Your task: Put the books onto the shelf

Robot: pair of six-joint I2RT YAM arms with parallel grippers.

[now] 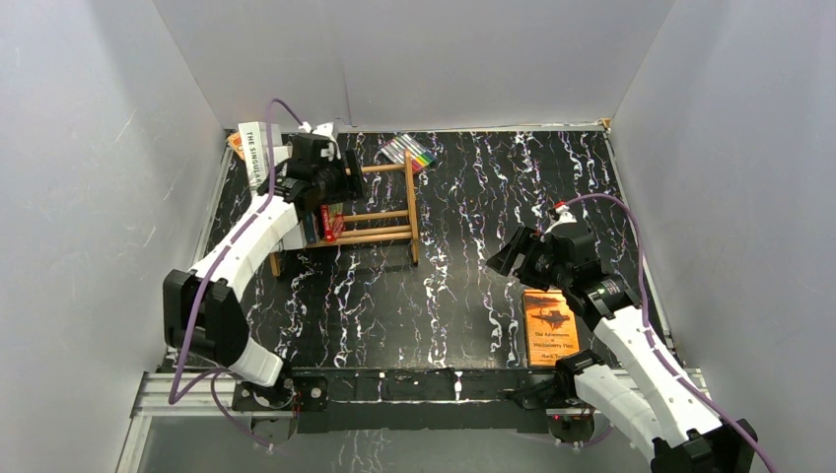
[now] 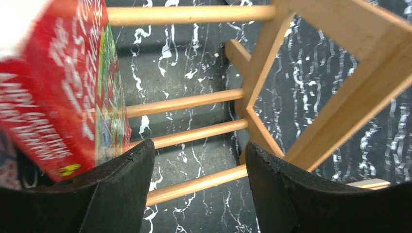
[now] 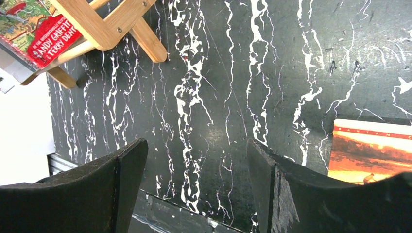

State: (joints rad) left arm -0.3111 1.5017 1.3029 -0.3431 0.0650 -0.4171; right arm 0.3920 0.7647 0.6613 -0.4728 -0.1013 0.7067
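Jaws apart on left tool, poised over small brown wooden dowel shelf, nothing between. Red patterned book sits in rack, leaning, just beside tool. Right tool hovers over black marbled desk, jaws apart, empty. Thin orange book with dark silhouette lies flat on desk near right tool: likely light, bendy, glossy. Best to pinch across long edge or spine, not flat face.

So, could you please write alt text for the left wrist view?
A red book sits on the wooden shelf at the left of the view, just beyond the open, empty left hand. Black marbled table shows between the rails.
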